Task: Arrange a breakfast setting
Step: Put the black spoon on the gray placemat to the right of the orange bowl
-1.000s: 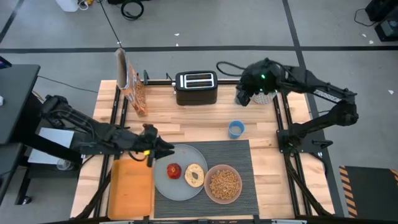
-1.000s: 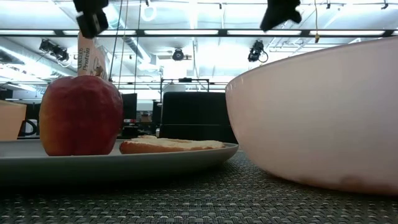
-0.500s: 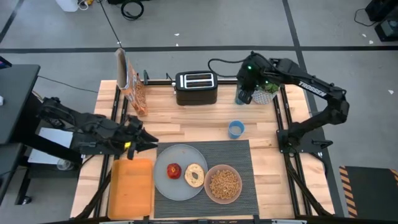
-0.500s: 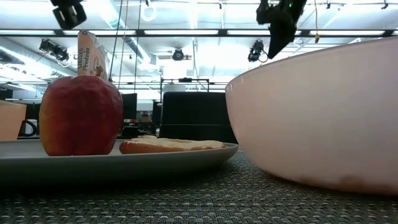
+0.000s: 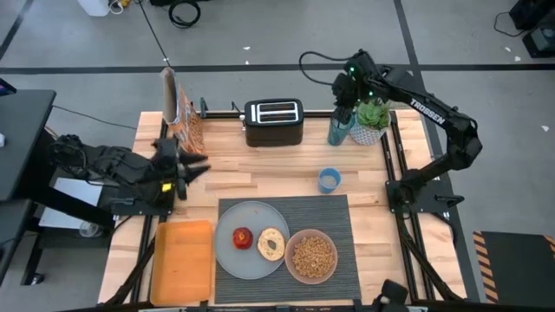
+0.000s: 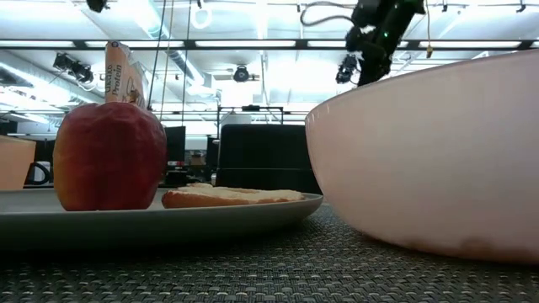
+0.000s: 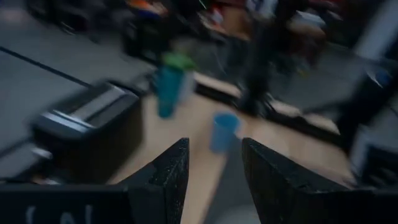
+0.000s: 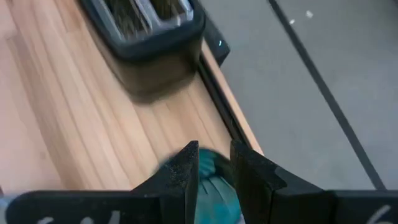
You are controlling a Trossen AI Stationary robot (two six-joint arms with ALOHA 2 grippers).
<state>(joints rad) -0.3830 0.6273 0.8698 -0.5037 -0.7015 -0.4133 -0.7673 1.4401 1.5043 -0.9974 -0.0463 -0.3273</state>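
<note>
Robotics lab or workshop, open-plan. Wooden table (image 5: 260, 165) on black metal frame, grey concrete floor (image 5: 277, 35) marked with dark tape lines, loose cables. Ceiling strip lights (image 6: 253, 44), overhead rigging, dark monitors beyond.

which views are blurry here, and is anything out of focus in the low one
Left wrist view: smeared throughout, toaster and blue cup soft. Right wrist view: mildly soft. Low view: the pink bowl fills the right side, the room behind is bright. High view: sharp.

White "TROSSEN" lettering on right arm's upper link (image 5: 427, 108), high view. Cereal box (image 6: 123, 74) in low view carries print, "Protein" readable. No other legible text.
</note>
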